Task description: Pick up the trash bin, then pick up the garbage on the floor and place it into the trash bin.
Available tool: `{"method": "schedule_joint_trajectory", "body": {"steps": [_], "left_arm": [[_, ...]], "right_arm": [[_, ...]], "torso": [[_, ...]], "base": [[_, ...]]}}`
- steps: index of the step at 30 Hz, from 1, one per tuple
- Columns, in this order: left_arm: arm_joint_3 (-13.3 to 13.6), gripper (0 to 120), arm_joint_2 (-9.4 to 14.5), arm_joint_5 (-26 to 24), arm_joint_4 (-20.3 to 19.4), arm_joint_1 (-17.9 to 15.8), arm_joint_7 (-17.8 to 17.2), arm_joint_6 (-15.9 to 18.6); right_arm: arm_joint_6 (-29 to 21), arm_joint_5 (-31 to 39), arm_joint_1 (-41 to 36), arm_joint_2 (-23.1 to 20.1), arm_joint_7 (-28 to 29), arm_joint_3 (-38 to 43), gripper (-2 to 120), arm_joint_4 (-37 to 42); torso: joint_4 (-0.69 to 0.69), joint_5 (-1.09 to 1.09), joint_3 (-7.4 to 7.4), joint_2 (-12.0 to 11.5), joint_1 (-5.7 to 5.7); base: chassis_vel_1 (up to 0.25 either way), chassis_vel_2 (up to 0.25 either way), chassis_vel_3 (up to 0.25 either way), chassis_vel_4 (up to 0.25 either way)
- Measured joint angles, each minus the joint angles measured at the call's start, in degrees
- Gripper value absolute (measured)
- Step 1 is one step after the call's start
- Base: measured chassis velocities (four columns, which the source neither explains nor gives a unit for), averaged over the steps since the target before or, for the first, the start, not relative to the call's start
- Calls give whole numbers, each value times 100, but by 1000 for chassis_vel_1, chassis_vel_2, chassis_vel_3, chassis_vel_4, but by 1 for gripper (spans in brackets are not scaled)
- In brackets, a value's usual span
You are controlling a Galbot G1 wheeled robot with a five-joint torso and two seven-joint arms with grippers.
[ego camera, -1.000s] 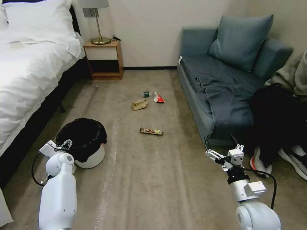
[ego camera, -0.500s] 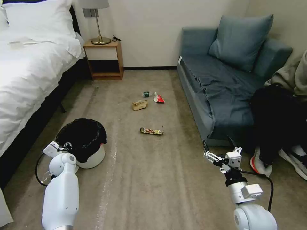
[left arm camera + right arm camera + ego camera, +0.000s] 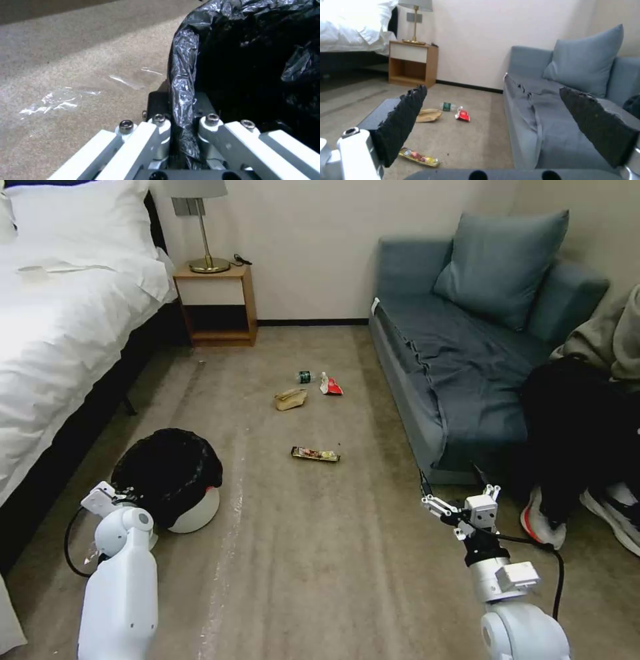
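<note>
- Trash bin (image 3: 175, 480), lower left of the head view, tilts with its mouth toward the bed (image 3: 60, 313).
- Left gripper (image 3: 181, 117) pinches its bag-covered rim.
- Right gripper (image 3: 453, 488), lower right, fingers wide, empty.

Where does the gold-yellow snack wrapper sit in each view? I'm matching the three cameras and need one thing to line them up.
Head view: the gold-yellow snack wrapper lies on the carpet mid-floor, nearer the robot than the other litter.
Left wrist view: not in this picture; it looks at the trash bin, its rim between the left gripper fingers.
Right wrist view: the wrapper lies beside the right gripper's near finger.
Shared landmark: the tan paper bag beyond the wrapper.
</note>
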Motion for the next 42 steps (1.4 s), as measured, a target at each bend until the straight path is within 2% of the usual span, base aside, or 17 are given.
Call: {"method": "schedule_joint_trajectory", "body": {"steps": [8, 13, 14, 17, 18, 21, 24, 27, 28, 30, 35, 38, 39, 41, 42], "left_arm": [[4, 4, -15, -1, -233, 116, -11, 18], [22, 4, -11, 29, -717, 412, 107, 149], [22, 4, -11, 29, -717, 412, 107, 149], [-9, 4, 41, 209, -1251, 702, 159, 331], [-9, 4, 41, 209, -1251, 702, 159, 331], [-82, 4, 52, 306, -1910, 1074, 202, 596], [-95, 4, 42, 314, -2092, 1170, 209, 645], [-130, 4, 17, 388, -2766, 1607, 308, 743], [-130, 4, 17, 388, -2766, 1607, 308, 743], [-169, 4, 17, 452, -3156, 1913, 386, 756], [-141, 4, 35, 475, -3419, 2090, 433, 800], [-31, 4, 66, 563, -3572, 2160, 527, 824], [-14, 4, 73, 612, -3635, 2215, 583, 826], [-6, 4, 131, 766, -3850, 2507, 758, 826], [-6, 4, 131, 766, -3850, 2507, 758, 826]], "right_arm": [[16, 0, -17, -6, 47, 26, 100, -5], [40, 4, 56, -8, 254, 42, 100, -78], [40, 4, 56, -8, 254, 42, 100, -78], [141, 3, 104, -10, 321, -2, 100, -162], [141, 3, 104, -10, 321, -2, 100, -162], [179, -110, 215, 7, 357, -39, 100, -281], [234, -165, 269, 16, 396, -56, 100, -351], [349, -210, 388, 25, 614, -188, 100, -513], [349, -210, 388, 25, 614, -188, 100, -513], [457, -115, 449, 24, 732, -288, 100, -604], [617, -165, 486, 56, 796, -254, 100, -674], [749, -197, 461, 93, 887, -130, 100, -675], [768, -213, 459, 99, 906, -107, 100, -675], [789, -243, 463, 102, 1024, -92, 100, -685], [789, -243, 463, 102, 1024, -92, 100, -685]], "torso": [[2, 1, 0, 0, 0], [1, 2, 0, 0, 0], [1, 2, 0, 0, 0], [1, 3, 0, 0, 0], [1, 3, 0, 0, 0], [2, 2, 0, 0, 0], [1, 2, 0, 0, 0], [1, 4, 0, 0, 0], [1, 4, 0, 0, 0], [2, 3, 0, 0, 0], [5, 4, 0, 0, 0], [-2, 2, 0, 0, 0], [-4, 3, 0, 0, 0], [1, 3, 0, 0, 0], [1, 3, 0, 0, 0]], "base": [[0, 0, 0, 0], [0, 0, 0, 0], [0, 0, 0, 0], [0, 0, 0, 0], [0, 0, 0, 0], [0, 0, 0, 0], [0, 0, 0, 0], [0, 0, 0, 0], [0, 0, 0, 0], [0, 0, 0, 0], [0, 0, 0, 0], [0, 0, 0, 0], [0, 0, 0, 0], [0, 0, 0, 0], [0, 0, 0, 0]]}}
